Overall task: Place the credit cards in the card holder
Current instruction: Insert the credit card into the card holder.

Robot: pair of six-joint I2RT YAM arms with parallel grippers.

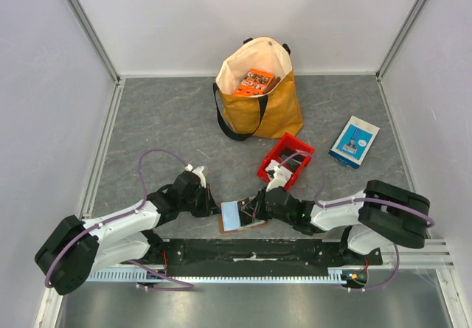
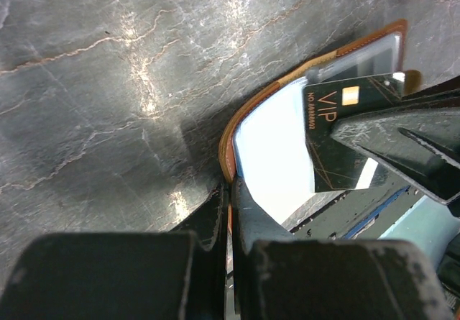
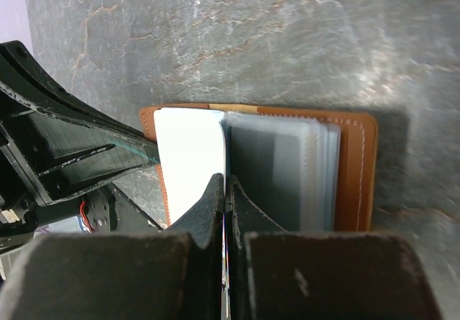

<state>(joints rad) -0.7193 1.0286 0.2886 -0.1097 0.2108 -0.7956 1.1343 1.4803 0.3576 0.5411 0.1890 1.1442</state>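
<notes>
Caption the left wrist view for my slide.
Left pincer clamps the open card holder; right pincer holds a dark VIP card.

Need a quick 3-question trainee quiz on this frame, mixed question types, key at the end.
1. True or false: the card holder lies folded shut on the table.
2. The right gripper is: A) open and empty; B) shut on the dark VIP card; C) shut and empty.
3. What is the orange packet sitting in?

Key:
1. False: it lies open, with its clear sleeves showing.
2. B.
3. The tote bag.
</notes>
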